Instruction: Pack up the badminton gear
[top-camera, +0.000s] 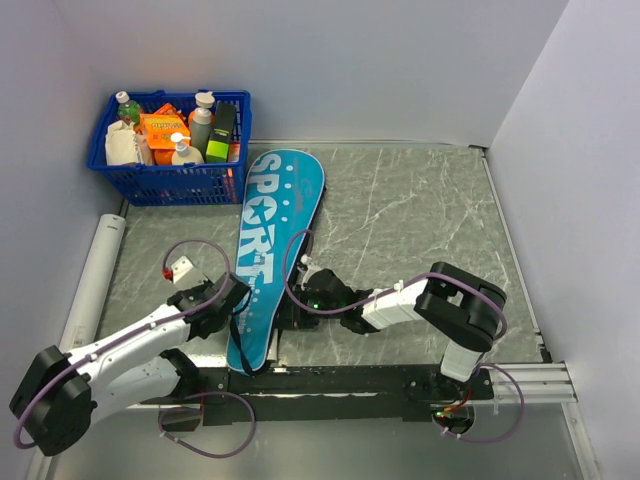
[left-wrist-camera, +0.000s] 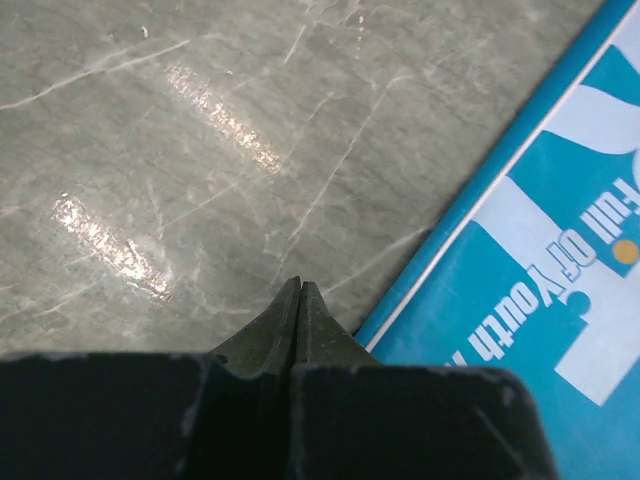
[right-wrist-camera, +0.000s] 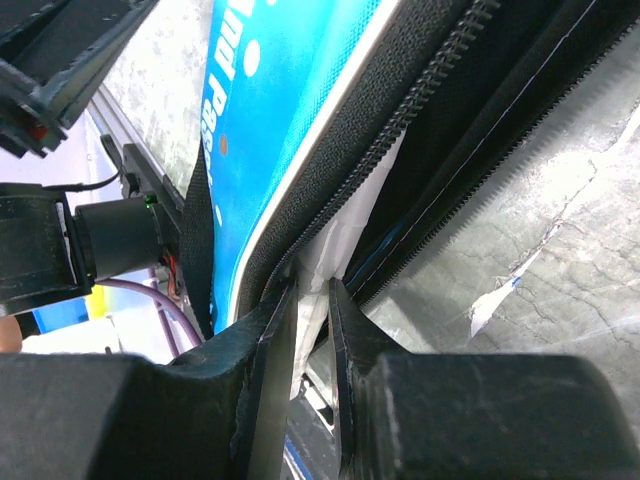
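Note:
The teal "SPORT" bag (top-camera: 270, 235) lies lengthwise on the table with its narrow end toward me. My left gripper (top-camera: 238, 292) is shut and empty, moving by the bag's left edge (left-wrist-camera: 540, 290); its fingertips (left-wrist-camera: 300, 288) point at bare tabletop. My right gripper (top-camera: 292, 316) is at the bag's right edge near the narrow end. In the right wrist view the bag's zipper (right-wrist-camera: 400, 110) gapes open and my right gripper (right-wrist-camera: 312, 290) is closed at the edge of the opening, with white wrapping between its fingers. The racket frames are hidden and no shuttlecocks are in view.
A blue basket (top-camera: 165, 182) of bottles and packets stands at the back left, just beyond the bag's wide end. A white tube (top-camera: 95, 275) lies along the left wall. A small white bracket is fixed to my left arm. A black rail (top-camera: 380, 378) runs along the near edge.

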